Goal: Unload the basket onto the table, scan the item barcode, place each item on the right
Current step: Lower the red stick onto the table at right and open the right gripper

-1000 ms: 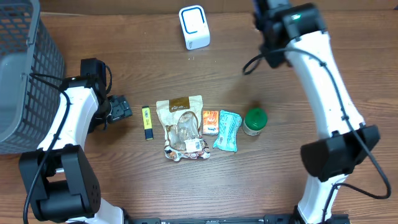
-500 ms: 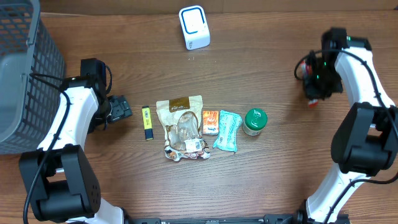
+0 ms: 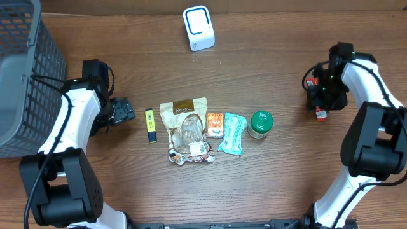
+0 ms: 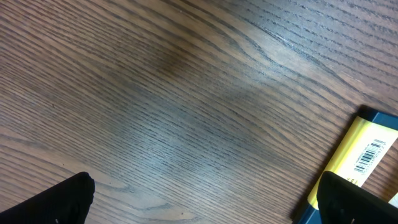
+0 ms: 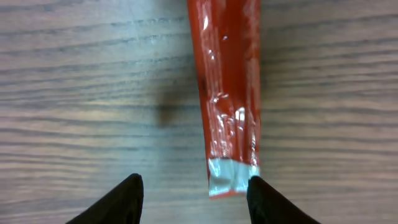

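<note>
My right gripper [image 5: 194, 200]: fingers apart, clamped on nothing. The red packet [image 5: 227, 93] lies on the table [image 5: 81, 93], its near end between my tips and closer to the 3 o'clock one, its long axis running off to 12. My right arm is much the nearer. My left gripper [image 4: 208, 199] gapes wide beside the yellow stick [image 4: 360, 155]. Overhead, the scanner [image 3: 198, 27] sits well apart, at about 12 o'clock from me.

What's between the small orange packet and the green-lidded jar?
A light-blue plastic snack wrapper lies between the small orange packet and the green-lidded jar, overhead view.
</note>
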Tool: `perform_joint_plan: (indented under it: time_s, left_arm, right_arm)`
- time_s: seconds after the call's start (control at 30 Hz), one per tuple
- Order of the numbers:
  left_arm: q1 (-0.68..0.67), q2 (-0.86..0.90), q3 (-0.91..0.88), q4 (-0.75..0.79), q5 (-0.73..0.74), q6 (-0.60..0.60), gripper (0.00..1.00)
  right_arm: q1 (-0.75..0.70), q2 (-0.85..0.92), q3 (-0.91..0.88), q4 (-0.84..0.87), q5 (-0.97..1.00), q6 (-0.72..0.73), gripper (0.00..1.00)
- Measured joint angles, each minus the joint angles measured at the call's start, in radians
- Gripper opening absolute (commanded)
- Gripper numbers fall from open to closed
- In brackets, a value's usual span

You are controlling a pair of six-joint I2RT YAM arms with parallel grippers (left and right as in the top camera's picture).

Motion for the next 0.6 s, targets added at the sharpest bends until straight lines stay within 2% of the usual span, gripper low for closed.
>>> perform_joint_plan:
  time_s: [0.2,0.23,0.27,0.3,0.47,0.53,0.6]
  left_arm:
    - [0.0,0.0,0.0,0.0,0.0,0.0,1.0]
    - [0.0,0.0,0.0,0.0,0.0,0.0,1.0]
    - [0.0,0.0,0.0,0.0,0.0,0.0,1.0]
    - [0.0,0.0,0.0,0.0,0.0,0.0,1.0]
    - [0.0,0.0,0.0,0.0,0.0,0.0,1.0]
    - [0.0,0.0,0.0,0.0,0.0,0.0,1.0]
    - [0.0,0.0,0.0,0.0,0.0,0.0,1.0]
  right_arm:
    - [0.006,0.0,0.248,-0.206,-0.118,0.083,0.67]
    - [0.01,-0.002,0.282,-0.242,-0.153,0.089,0.78]
    - [0.011,-0.005,0.306,-0.269,-0.192,0.103,0.98]
    - [0.012,-0.01,0.317,-0.287,-0.226,0.113,1.0]
    - [0.017,-0.023,0.322,-0.32,-0.385,0.153,1.0]
    - [0.017,-0.023,0.322,-0.336,-0.43,0.164,0.71]
    - [0.019,-0.023,0.322,-0.369,-0.46,0.179,0.69]
